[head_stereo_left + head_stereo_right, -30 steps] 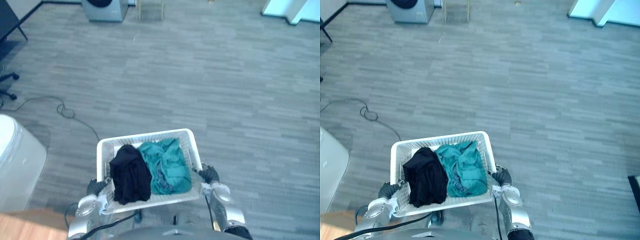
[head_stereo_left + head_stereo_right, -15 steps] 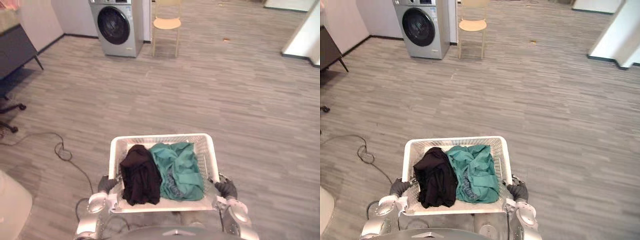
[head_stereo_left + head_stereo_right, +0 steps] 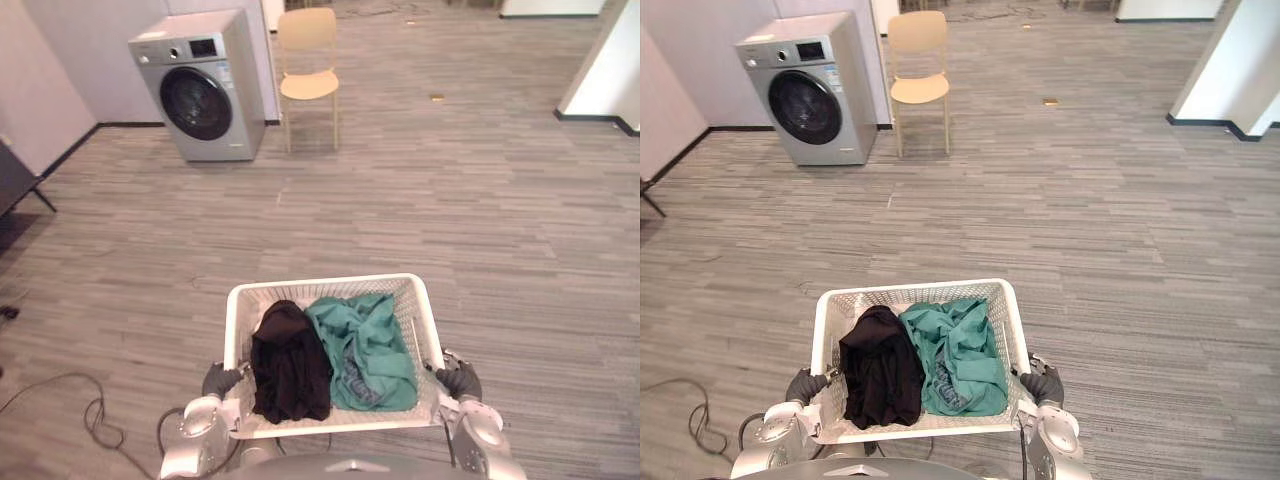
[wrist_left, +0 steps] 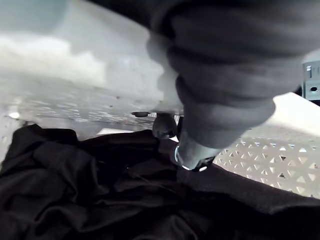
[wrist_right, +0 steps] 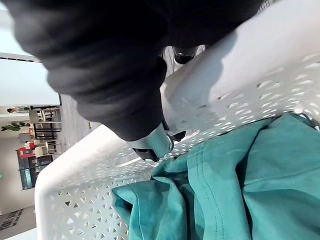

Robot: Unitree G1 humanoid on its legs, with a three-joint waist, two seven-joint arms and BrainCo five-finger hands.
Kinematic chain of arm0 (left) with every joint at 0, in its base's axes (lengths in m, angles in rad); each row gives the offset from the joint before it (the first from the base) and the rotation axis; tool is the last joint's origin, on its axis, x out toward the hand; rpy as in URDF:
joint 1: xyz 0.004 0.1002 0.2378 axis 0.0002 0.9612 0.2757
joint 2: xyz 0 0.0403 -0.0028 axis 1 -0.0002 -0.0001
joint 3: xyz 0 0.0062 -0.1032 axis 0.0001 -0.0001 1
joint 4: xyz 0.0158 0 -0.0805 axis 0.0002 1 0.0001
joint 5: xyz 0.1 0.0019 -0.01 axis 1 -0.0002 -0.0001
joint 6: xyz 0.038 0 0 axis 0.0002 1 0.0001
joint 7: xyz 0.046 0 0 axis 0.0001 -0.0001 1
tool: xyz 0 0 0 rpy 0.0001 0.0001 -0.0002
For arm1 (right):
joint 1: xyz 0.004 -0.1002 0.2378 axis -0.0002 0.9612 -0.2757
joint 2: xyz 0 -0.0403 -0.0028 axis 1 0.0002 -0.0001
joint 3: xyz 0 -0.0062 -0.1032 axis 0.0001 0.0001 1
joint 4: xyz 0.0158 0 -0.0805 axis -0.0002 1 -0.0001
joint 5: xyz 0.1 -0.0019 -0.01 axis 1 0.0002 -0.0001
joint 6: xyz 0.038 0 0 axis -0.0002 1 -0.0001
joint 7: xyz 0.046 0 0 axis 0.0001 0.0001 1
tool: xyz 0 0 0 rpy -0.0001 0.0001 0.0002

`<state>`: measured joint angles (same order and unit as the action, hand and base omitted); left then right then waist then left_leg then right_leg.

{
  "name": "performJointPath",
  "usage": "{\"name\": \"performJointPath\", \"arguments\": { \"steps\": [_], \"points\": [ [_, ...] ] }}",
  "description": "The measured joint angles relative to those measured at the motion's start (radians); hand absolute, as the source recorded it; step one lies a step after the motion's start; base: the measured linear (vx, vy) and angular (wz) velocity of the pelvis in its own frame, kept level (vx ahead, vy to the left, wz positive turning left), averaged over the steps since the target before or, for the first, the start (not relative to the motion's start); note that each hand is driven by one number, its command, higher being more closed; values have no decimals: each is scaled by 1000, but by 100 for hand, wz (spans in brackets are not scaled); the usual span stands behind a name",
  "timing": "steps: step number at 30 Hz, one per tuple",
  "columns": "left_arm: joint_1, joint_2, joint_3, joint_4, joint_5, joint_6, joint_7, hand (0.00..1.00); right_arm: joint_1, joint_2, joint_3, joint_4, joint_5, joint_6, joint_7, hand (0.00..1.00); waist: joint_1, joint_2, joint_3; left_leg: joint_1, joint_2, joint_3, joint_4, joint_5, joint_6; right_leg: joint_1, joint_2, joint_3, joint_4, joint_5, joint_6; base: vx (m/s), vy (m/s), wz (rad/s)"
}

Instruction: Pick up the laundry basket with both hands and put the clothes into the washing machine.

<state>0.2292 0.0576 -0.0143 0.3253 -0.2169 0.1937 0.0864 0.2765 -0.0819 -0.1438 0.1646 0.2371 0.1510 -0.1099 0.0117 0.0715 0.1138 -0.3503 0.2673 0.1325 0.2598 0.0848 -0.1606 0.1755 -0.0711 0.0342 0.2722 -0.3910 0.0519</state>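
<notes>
White laundry basket [image 3: 330,284], carrying a black garment [image 3: 290,365] and a teal garment [image 3: 365,350], is gripped near at its side rims by the left hand [image 3: 220,380] and right hand [image 3: 460,381], fingers apparently hooked inside, with the washing machine [image 3: 200,100] far left.

Left hand [image 3: 222,380] and right hand [image 3: 460,381]: dark ribbed covers [image 4: 225,75] over back and wrist; rounded silver-grey arm shells [image 3: 196,430] behind; silver fingers [image 5: 154,141], dark-tipped.

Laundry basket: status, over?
Hands: left hand and right hand shut on laundry basket rim. Black garment and teal garment inside. Washing machine ahead-left, door shut; chair beside it.
</notes>
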Motion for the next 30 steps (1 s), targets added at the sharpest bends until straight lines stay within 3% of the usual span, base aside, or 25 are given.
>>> {"name": "performJointPath", "arguments": {
  "steps": [1, 2, 4, 5, 6, 7, 8, 9, 11, 13, 15, 16, 17, 19, 20, 21, 22, 23, 24, 25, 26, 28, 30],
  "points": [
    [0, 12, 9, -2, 0, -1, 2, 100, -20, 12, 9, 38, 0, 5, 0, 100, 14, -41, -25, -4, -43, -2, 45, 22, 19, -5, -49, 39, -1, -14, 1, 707, 469, -83],
    [-1, 31, 35, -1, 1, 3, 4, 100, -28, 28, 23, 59, 0, 4, 1, 100, 0, -102, -48, -51, -84, 10, 186, -74, 67, -20, -112, 86, 34, 14, 31, 712, 476, -64],
    [-5, 42, 44, -2, 1, -7, 4, 100, -49, 38, 19, 82, 0, 5, 2, 100, 1, -117, -45, -93, -84, 12, 371, -132, 84, -59, -121, 146, 157, 71, 54, 620, 451, -42],
    [-28, 49, 34, -1, 1, -8, 4, 100, -59, 39, 14, 104, 1, 2, 8, 100, 9, -117, -43, -95, -121, 6, 408, -184, 72, -103, -128, 147, 316, 148, 98, 483, 417, -50],
    [-18, 42, 21, -5, 0, -8, 6, 100, -53, 30, 14, 109, 0, -3, 16, 100, 14, -108, -43, -10, -144, 12, 288, -234, 109, -171, -138, 147, 482, 237, 143, 402, 332, -16],
    [-23, 66, 16, 7, -5, -7, 12, 100, -60, 49, 12, 130, 0, -3, 16, 100, -7, -139, -38, 30, -177, 39, 283, -249, 131, -230, -158, 167, 655, 282, 158, 393, 203, 3],
    [-21, 88, 24, 8, -7, 1, 16, 100, -60, 60, 26, 135, 1, -1, 22, 100, -16, -151, -33, 92, -194, 46, 276, -292, 157, -311, -123, 159, 813, 277, 143, 498, 197, 2],
    [3, 91, 29, 8, -8, 5, 18, 100, -54, 60, 41, 138, 0, 1, 32, 100, -12, -140, -21, 172, -193, 59, 249, -325, 159, -372, -82, 118, 871, 241, 74, 440, 137, -23],
    [28, 90, 29, 6, -8, 16, 20, 100, -37, 64, 41, 120, 0, 2, 40, 100, -13, -106, 2, 292, -186, 62, 188, -359, 161, -458, -19, 31, 871, 173, 14, 432, 108, -14],
    [33, 84, 29, -19, -17, 22, 22, 100, -2, 67, 40, 72, 3, -1, 46, 100, -20, -80, 19, 376, -177, 56, 140, -381, 151, -523, 1, -46, 742, 131, 3, 416, 29, 24],
    [34, 88, 16, -81, -16, 22, 21, 100, 6, 74, 24, 19, 2, 3, 42, 100, -26, -71, 16, 426, -169, 30, 108, -405, 128, -550, -3, -77, 443, 153, 3, 417, -56, 46],
    [26, 91, 3, -101, -16, 21, 18, 100, 29, 76, 21, -23, 2, 3, 41, 100, -30, -72, 13, 445, -166, 2, 97, -427, 106, -538, -14, -51, 225, 217, 9, 660, -199, 70],
    [30, 85, 1, -114, -16, 21, 15, 100, 49, 74, 19, -48, 2, 3, 40, 100, -32, -77, 10, 479, -166, -19, 90, -461, 84, -535, -26, -31, 121, 281, 6, 562, -183, 68],
    [50, 61, -4, -114, -4, 28, 15, 100, 71, 59, 17, -48, 2, 9, 38, 100, -42, -53, -13, 561, -118, -46, 52, -510, 88, -530, -11, -91, 238, 327, 3, 573, -205, 53],
    [65, 49, -6, -115, 5, 29, 14, 100, 81, 54, 16, -47, 1, 9, 37, 100, -51, -32, -32, 560, -94, -58, 124, -503, 95, -530, -1, -121, 297, 262, -14, 802, -294, 52],
    [71, 27, -8, -116, 6, 29, 14, 100, 88, 39, 12, -47, 0, 8, 37, 100, -62, -9, -33, 492, -56, -67, 292, -480, 114, -519, 10, -147, 334, 208, -31, 671, -248, 44],
    [78, 8, -1, -116, 7, 30, 14, 100, 85, 20, 11, -50, 0, 9, 38, 100, -63, 12, -33, 399, -24, -90, 489, -407, 107, -497, 22, -170, 354, 179, -47, 678, -270, 25],
    [88, -13, -4, -114, 8, 35, 13, 100, 91, -1, 2, -54, 0, 10, 37, 100, -52, 28, -24, 277, 8, -131, 743, -245, 97, -449, 46, -181, 360, 138, -71, 657, -205, -3],
    [103, -25, -11, -113, 8, 35, 12, 100, 93, -13, -2, -52, 0, 11, 37, 100, -36, 43, -23, 223, 12, -140, 896, -212, 75, -403, 63, -178, 347, 115, -91, 772, -197, -23],
    [117, -29, -15, -109, 7, 35, 12, 100, 96, -18, -3, -51, 0, 11, 37, 100, -27, 50, -21, 171, 12, -144, 1004, -210, 80, -344, 76, -180, 315, 106, -103, 755, -145, -21],
    [117, -22, -17, -107, 6, 28, 9, 100, 102, -14, 0, -49, 1, 12, 37, 100, -24, 41, -15, 112, 12, -116, 1062, -217, 92, -259, 81, -182, 253, 99, -108, 712, -146, -4],
    [96, -5, -15, -109, 5, 17, 4, 100, 113, -6, 6, -47, 3, 9, 37, 100, -10, 12, -15, 48, 19, -39, 996, -229, 110, -166, 76, -154, 163, 100, -108, 539, -101, -16],
    [84, -1, -11, -107, 3, 7, 0, 100, 86, -4, 8, -41, 4, 6, 35, 100, 3, 3, -12, 19, 39, 47, 723, -246, 108, -78, 74, -109, 86, 100, -98, 496, -12, -55]
  ]
}}
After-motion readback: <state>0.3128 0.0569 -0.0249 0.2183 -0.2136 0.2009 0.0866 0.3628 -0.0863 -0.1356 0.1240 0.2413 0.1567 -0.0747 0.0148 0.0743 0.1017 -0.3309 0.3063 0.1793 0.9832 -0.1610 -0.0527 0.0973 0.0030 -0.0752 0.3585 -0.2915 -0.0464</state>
